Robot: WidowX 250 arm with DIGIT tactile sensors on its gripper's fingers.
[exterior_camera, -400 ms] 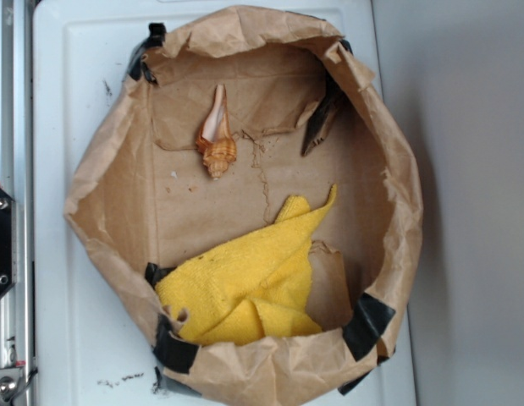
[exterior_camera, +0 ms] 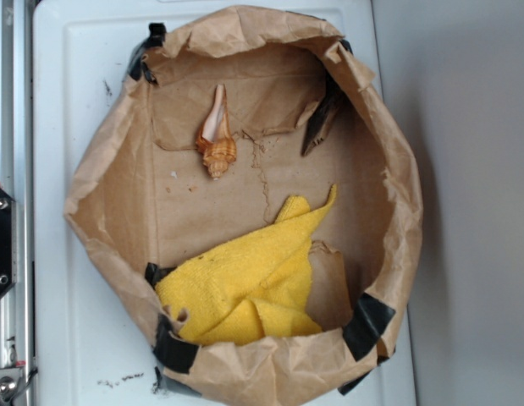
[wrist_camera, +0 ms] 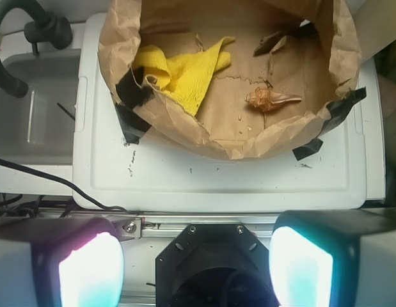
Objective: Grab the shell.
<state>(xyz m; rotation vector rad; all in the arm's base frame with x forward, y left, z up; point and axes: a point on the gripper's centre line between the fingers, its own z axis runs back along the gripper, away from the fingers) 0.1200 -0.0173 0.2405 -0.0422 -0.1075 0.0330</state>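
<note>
Shell (exterior_camera: 217,135) lying loose on floor of paper bag (exterior_camera: 397,211), well apart from yellow cloth (exterior_camera: 245,288). Pincer (wrist_camera: 196,265) hanging released outside bag rim, pads (wrist_camera: 89,272) wide apart, prob. lining up approach.

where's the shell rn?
Exterior view: the shell lies on the paper bag floor, upper left, above the yellow cloth, left of the dark torn flap.
</note>
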